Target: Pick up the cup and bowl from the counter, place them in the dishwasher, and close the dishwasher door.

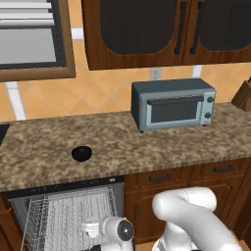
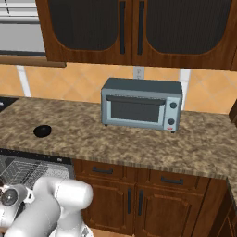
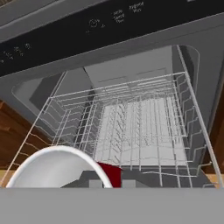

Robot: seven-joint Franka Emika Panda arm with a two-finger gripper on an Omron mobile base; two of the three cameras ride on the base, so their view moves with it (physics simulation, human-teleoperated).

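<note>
Inspection of the grip: the gripper [image 3: 105,183] is clenched on the cup [image 3: 57,168], whose white rim and red wall fill the hand view from about 6 to 8 o'clock. The fingertips themselves are barely discernible below the cup.

Governing relation: the dishwasher's rack [image 3: 131,127] lies directly ahead of the gripper, toward 12 o'clock in the hand view, with the dishwasher [image 1: 63,215] standing open. The cup's long axis runs roughly along the line of sight, mouth toward the camera. In the left base view the cup [image 1: 91,228] sits over the rack's near edge.

The bowl [image 1: 81,153] remains on the counter [image 1: 162,147], above the dishwasher, at 12 o'clock from the cup.

Writing: white lettering on the black control strip [image 3: 113,22] is too small to read.
</note>
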